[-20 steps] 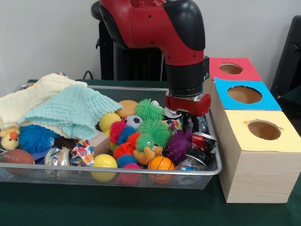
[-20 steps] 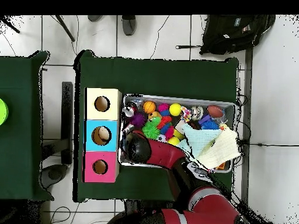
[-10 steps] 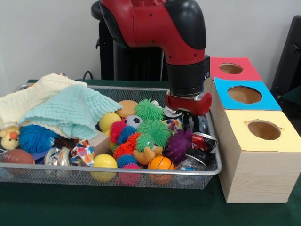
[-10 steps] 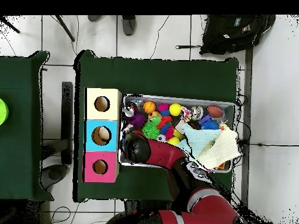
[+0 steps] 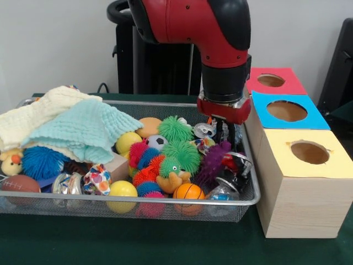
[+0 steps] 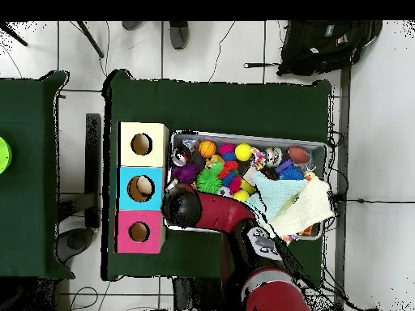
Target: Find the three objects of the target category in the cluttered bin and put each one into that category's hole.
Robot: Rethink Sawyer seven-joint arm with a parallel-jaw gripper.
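My gripper (image 5: 225, 138) hangs over the right end of the wire bin (image 5: 165, 202), under the red wrist. Its dark fingers look shut on the top of a purple spiky toy (image 5: 212, 164), which is stretched up toward them. Beside it lie green spiky balls (image 5: 182, 152), a small basketball (image 5: 188, 191) and crushed cans (image 5: 238, 164). Right of the bin stands the wooden box with a yellow hole (image 5: 309, 152), a blue hole (image 5: 287, 111) and a red hole (image 5: 271, 80). In the overhead view the arm (image 6: 182, 206) hides the gripper, and the purple toy (image 6: 188, 172) shows beside it.
Cream and mint cloths (image 5: 83, 127) cover the bin's left half. Below them sit a blue spiky ball (image 5: 41, 162), a duck (image 5: 11, 162), a football (image 5: 19, 183) and a yellow ball (image 5: 122, 189). A backpack (image 6: 324, 44) lies on the floor beyond the table.
The arm has risen and shifted toward the box side of the bin. The purple spiky toy has been pulled up and elongated under the fingers.
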